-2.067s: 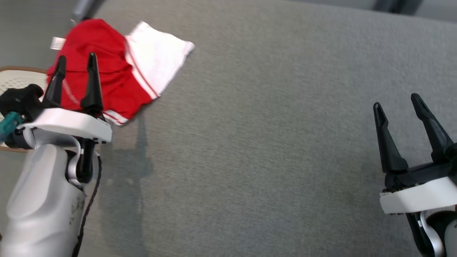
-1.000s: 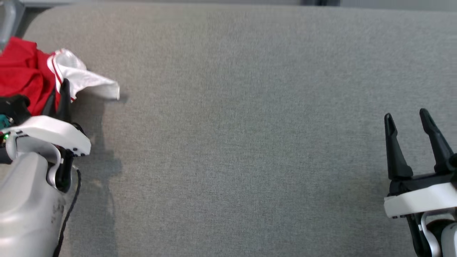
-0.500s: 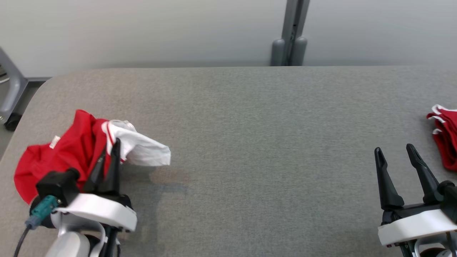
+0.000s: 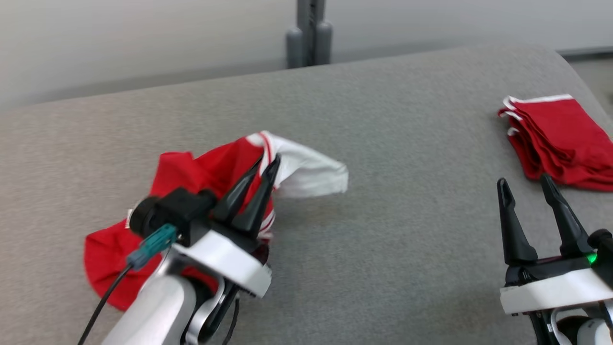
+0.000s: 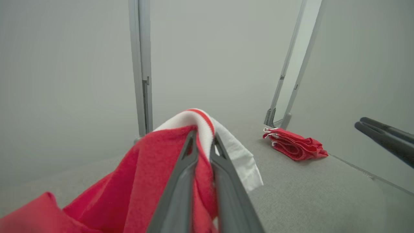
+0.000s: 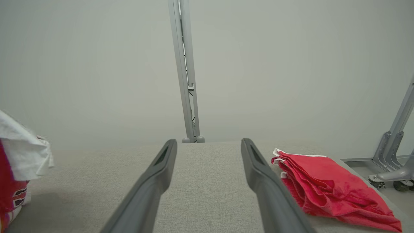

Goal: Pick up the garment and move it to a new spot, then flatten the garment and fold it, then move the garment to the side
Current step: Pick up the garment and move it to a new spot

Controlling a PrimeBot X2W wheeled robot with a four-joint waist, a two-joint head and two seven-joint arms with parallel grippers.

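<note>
A red and white garment hangs bunched over the grey table, left of centre. My left gripper is shut on it near the red-striped white hem, lifting that part while the red body trails down to the table. In the left wrist view the fingers pinch the garment between them. My right gripper stands open at the lower right with nothing between its fingers. In the right wrist view the garment shows at the left edge.
A stack of folded red garments lies at the table's far right, close beyond the right gripper, and shows as a folded stack in the right wrist view. A grey post rises behind the table's far edge. Bare cloth spans the middle.
The left gripper closed on the garment and carried it rightward, lifted off the table. The head camera turned right, bringing the folded stack into view. The right gripper stays open.
</note>
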